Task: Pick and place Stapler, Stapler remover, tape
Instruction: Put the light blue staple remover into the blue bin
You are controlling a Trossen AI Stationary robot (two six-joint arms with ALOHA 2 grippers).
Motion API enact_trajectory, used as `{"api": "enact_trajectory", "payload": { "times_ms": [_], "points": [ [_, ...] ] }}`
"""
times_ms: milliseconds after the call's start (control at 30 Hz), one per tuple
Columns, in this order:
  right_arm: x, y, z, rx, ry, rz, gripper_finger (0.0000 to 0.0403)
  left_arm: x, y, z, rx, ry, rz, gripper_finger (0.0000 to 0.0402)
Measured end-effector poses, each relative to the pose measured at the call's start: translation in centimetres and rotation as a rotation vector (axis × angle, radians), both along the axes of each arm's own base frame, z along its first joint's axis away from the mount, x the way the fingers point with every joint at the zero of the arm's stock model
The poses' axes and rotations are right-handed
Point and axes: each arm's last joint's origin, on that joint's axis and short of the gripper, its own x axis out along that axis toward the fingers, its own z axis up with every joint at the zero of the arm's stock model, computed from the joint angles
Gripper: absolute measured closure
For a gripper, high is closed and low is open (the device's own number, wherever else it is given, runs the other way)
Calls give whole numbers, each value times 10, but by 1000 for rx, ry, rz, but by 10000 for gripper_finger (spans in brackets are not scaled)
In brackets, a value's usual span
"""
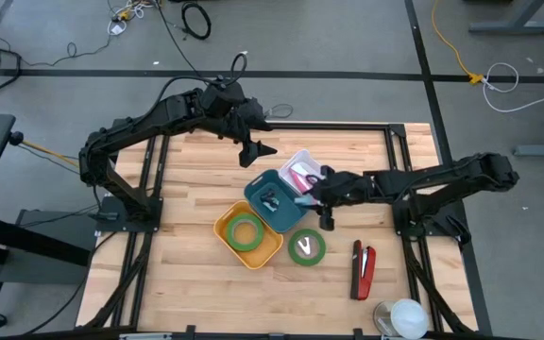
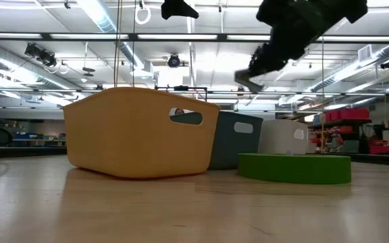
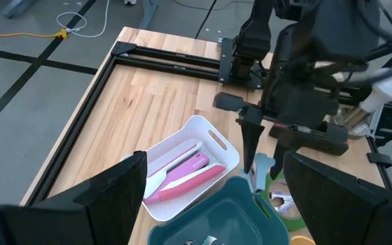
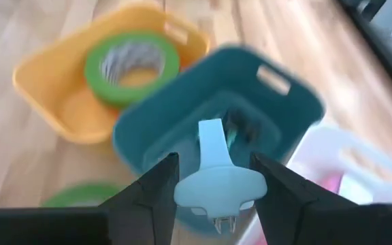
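Observation:
My right gripper (image 1: pixel 312 195) hangs over the teal bin (image 1: pixel 277 203), shut on a light blue staple remover (image 4: pixel 216 180). A dark staple remover lies inside that bin. A pink stapler (image 3: pixel 186 178) lies in the white bin (image 1: pixel 302 168). The yellow bin (image 1: pixel 248 236) holds one green tape roll (image 4: pixel 131 64). A second green roll (image 1: pixel 307 247) lies flat on the table, and a red stapler (image 1: pixel 362 269) lies near the right edge. My left gripper (image 1: pixel 256 153) is open, raised over the table's far part. My right gripper pinches the light blue staple remover by its wide middle part (image 4: pixel 240 185), one finger on each side. The fingers (image 4: pixel 158 190) slant down from the table's right. The remover is lifted clear above the teal bin (image 4: pixel 216 129), its narrow end pointing away from the wrist.
The three bins stand close together mid-table, the white one farthest. A white rounded object (image 1: pixel 399 316) sits at the near right corner. Black frame rails (image 1: pixel 399 142) border the table. Bare wood (image 1: pixel 187 179) lies left of the bins.

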Motion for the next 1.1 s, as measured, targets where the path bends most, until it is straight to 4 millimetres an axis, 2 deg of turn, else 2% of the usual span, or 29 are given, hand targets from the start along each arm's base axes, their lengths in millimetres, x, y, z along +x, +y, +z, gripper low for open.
{"api": "enact_trajectory", "payload": {
  "times_ms": [133,300,800,1100],
  "points": [
    [4,-6,6,5,-73,-24,238,0,0,0,0,0,0,58],
    [7,-12,5,2,-86,-45,238,0,0,0,0,0,0,58],
    [49,-15,-36,1,-122,-22,238,0,0,0,1,0,0,58],
    [58,-14,-57,58,-76,-4,238,0,0,0,1,-1,0,58]
  ]
}}
